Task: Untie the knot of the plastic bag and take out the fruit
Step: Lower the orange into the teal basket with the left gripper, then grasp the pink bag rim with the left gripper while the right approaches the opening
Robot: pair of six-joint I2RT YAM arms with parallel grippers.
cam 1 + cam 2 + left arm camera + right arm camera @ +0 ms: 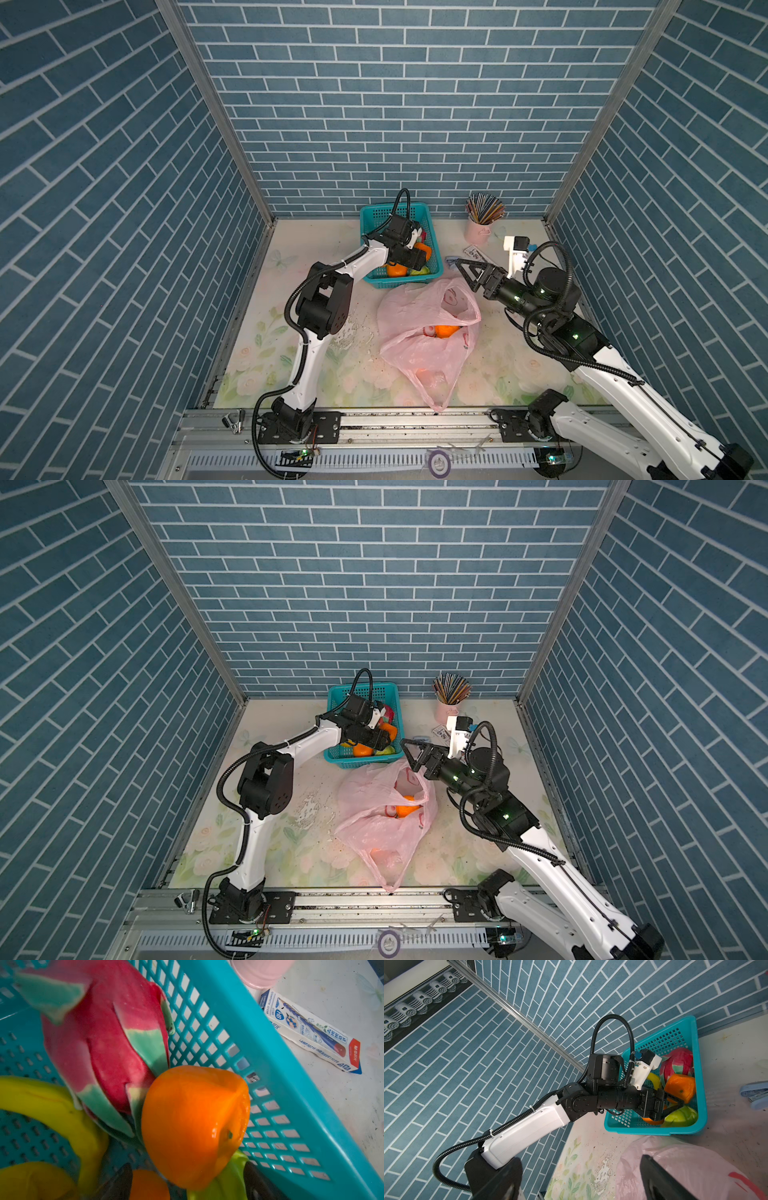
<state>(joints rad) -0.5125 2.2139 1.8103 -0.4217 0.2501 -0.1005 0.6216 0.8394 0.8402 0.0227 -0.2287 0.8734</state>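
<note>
Between the left gripper's [189, 1183] fingers: orange fruit [195, 1126], unpinched, leaning on the dragon fruit [99, 1043] in the teal basket [374, 210].
Left gripper: spread wide, low inside the basket.
Right gripper [467, 274]: spread, empty, held high above the bag, clear of its gaping mouth.
Plastic bag [419, 353]: on the bench [519, 365], beneath the right gripper.
Bagged orange [446, 330]: inside, apart from both grippers.

- The plastic bag [415, 353] is tinted translucent pink, printed red.
- The basket [374, 210] is coloured teal.
- The dragon fruit [108, 1053] is coloured red-pink, scaled green.
- The desk [266, 361] is flower-printed.
</note>
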